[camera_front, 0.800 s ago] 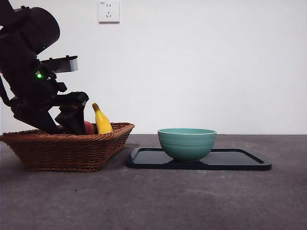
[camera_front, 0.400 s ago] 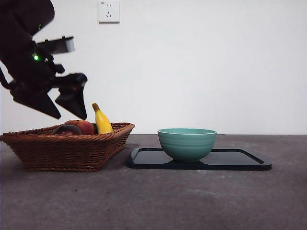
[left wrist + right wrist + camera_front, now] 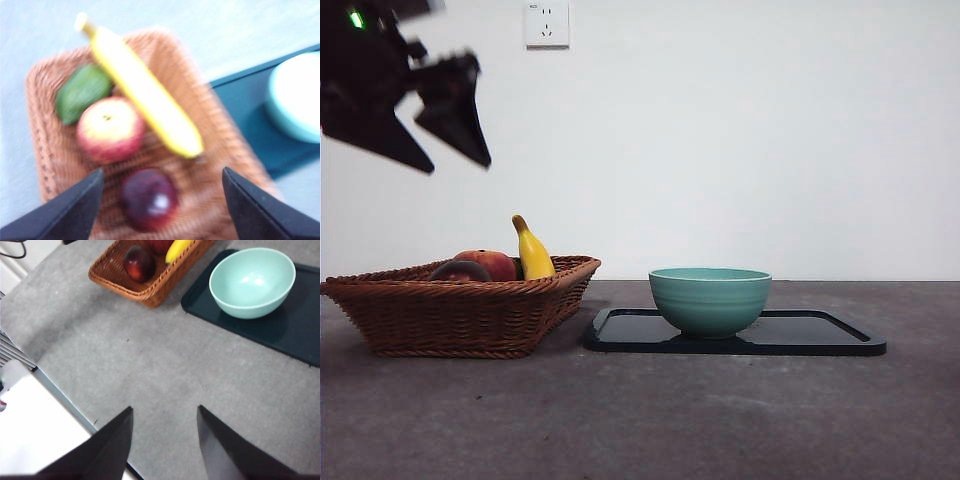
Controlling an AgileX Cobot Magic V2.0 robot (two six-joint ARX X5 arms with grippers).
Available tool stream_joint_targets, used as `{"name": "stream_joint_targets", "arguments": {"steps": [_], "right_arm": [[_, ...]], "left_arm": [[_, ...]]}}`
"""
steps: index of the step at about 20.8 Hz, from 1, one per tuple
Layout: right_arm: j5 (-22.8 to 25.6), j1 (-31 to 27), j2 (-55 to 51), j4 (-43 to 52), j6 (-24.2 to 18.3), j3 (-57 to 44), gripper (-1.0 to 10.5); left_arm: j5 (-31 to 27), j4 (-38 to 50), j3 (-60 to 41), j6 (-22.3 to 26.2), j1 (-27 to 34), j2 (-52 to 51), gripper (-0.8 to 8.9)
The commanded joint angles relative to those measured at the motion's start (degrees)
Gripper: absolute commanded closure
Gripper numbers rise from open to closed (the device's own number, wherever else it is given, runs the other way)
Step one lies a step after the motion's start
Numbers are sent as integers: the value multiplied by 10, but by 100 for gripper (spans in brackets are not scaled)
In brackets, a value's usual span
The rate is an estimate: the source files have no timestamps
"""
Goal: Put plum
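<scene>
From my seat, taking the wicker basket (image 3: 460,315) as my landmark: my left gripper (image 3: 440,140) hangs high above its left half, jaws spread wide and carrying nothing. The plum (image 3: 149,198) lies inside the basket, almost straight under that gripper and between its two jaws in the left wrist view, with the red-yellow apple (image 3: 110,128) just beside it and the banana (image 3: 145,92) running diagonally past both. Being round, the plum has no long axis to line up with. The right gripper (image 3: 162,440), jaws also apart and empty, waits well away from the basket over bare table, so I judge the left arm better placed.
</scene>
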Motion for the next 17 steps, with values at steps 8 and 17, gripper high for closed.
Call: {"name": "stream_joint_targets", "arguments": {"steps": [8,17], "right_arm": [[0,3,2,26,5,3,742],[0,3,2,26,5,3,742]], "left_arm": [[128,-81,9,-40,-3,-124,431],[238,-223,9,-37,-3,-202,437]]}}
